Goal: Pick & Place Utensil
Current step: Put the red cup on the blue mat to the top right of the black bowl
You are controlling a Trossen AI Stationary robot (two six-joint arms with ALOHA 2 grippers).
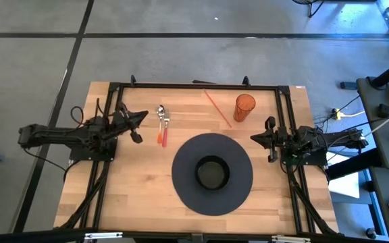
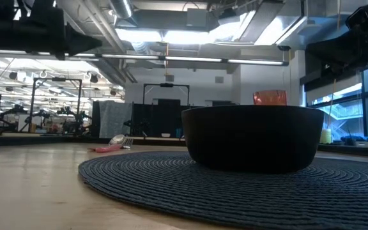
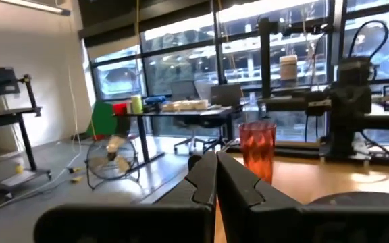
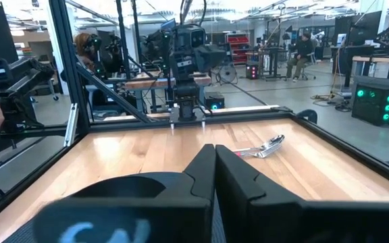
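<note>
While lying flat on the table (image 1: pixel 120 196), utensil (image 1: pixel 162 125) between left gripper (image 1: pixel 143 117) and bowl (image 1: pixel 212 173), touching neither; silver head toward the far edge, orange handle toward the near one. In the low view, seen small beyond the mat (image 1: pixel 212 173). Left gripper close beside it over the table's left side, fingers (image 3: pixel 204 181) pressed together, holding nothing. Right gripper (image 1: pixel 254 138) at the right side by the mat's rim, fingers (image 4: pixel 204 172) likewise closed and empty. Orange cup (image 1: pixel 244 107) upright near the far edge, thin red stick (image 1: pixel 217 109) just beside.
</note>
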